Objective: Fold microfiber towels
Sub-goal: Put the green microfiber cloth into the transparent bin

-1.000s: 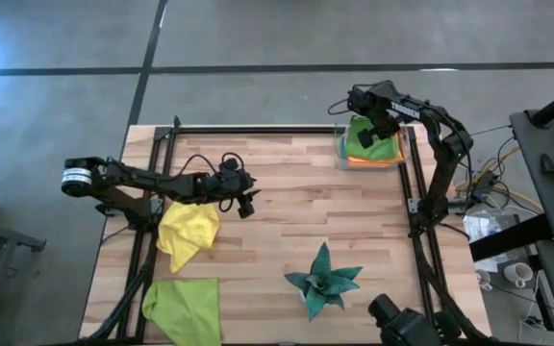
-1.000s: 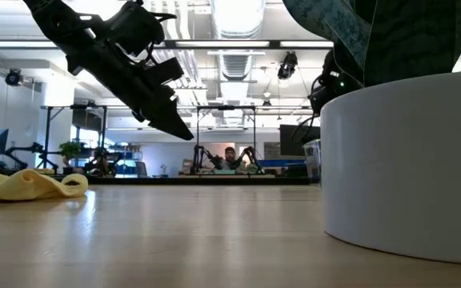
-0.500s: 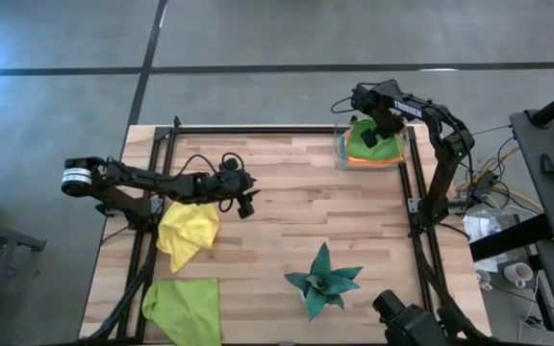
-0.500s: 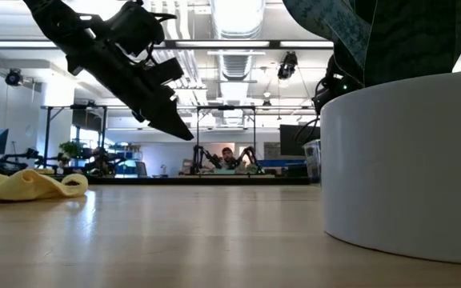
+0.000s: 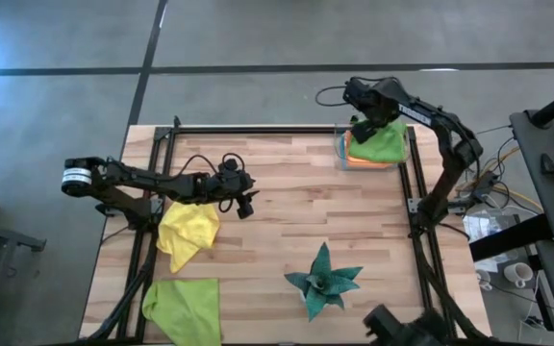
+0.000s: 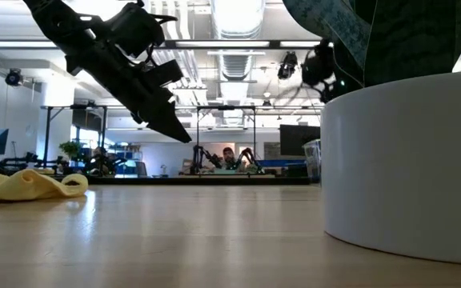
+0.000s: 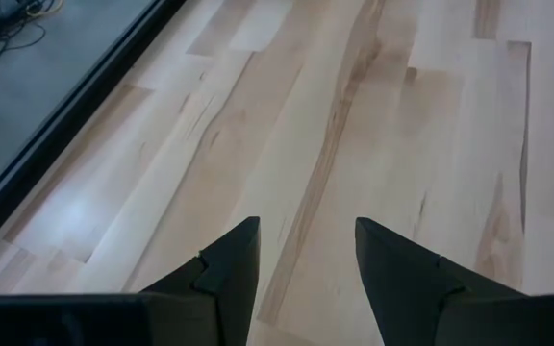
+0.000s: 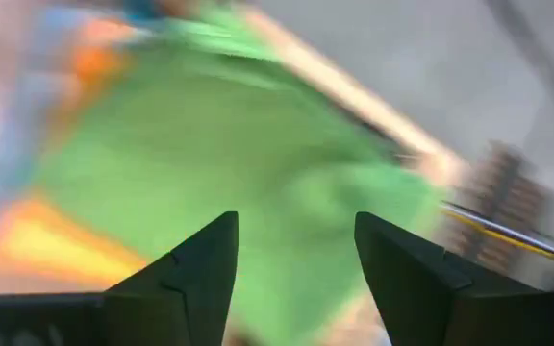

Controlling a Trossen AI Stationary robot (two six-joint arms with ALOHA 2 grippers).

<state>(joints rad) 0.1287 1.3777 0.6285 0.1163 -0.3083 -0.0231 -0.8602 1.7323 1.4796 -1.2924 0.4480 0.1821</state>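
Fingers apart and empty, the right gripper [image 5: 365,122] hovers over the folded green towel [image 5: 381,144] stacked at the table's far right, while the open left gripper [image 5: 248,204] sits just beside the crumpled yellow towel [image 5: 188,233], nearer it.

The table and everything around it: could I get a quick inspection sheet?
Surface: pale wooden plank table, dark frame.
Job's things: crumpled yellow cloth; flat lime green cloth; green cloth atop orange cloth stack in far right corner.
Clutter: dark teal spiky star-shaped object.
Claws: left claw open, empty, mid-table; right claw open over stack.
Cables: black cable on left arm.
Surroundings: grey floor, person far behind.
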